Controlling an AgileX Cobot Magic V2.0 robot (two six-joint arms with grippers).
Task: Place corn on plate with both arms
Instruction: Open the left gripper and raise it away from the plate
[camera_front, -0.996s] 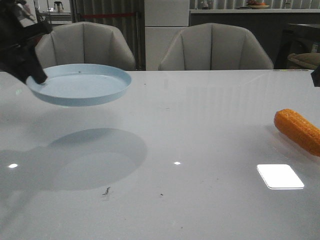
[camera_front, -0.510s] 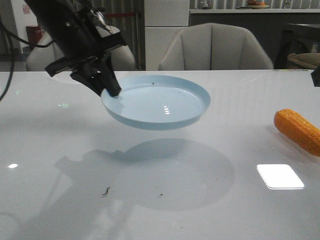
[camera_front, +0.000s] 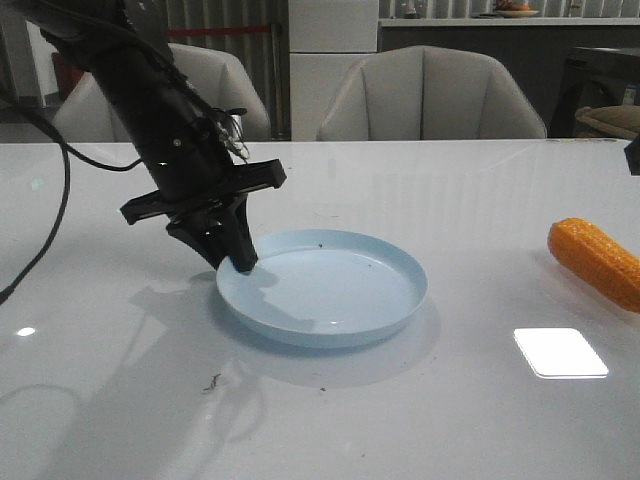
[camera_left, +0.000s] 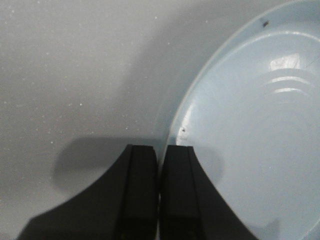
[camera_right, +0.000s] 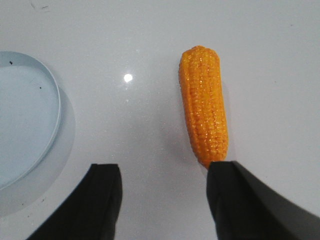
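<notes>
The left gripper (camera_front: 238, 262) is clamped on the left rim of the plate (camera_front: 330, 330), one finger inside and one outside, as the left wrist view shows with the pads (camera_left: 142, 170) pressed on the thin wall. The plate looks to sit flat on the table (camera_front: 420, 420), near the middle. To finish this step well, the jaws should part fully before the arm lifts, and lift straight up, so the rim is not dragged or tipped. The left arm (camera_front: 150, 110) slants down from the far left, wrist bent so the fingers point steeply down at the rim.

The right gripper (camera_right: 162, 200) is spread wide and holds nothing; it hovers over the table with the corn (camera_right: 204, 107) lying just beyond one finger, not between them. In the front view the corn (camera_front: 597, 262) lies at the right edge, well apart from the plate. For the grasp, the gripper should shift to straddle the cob across its middle.
</notes>
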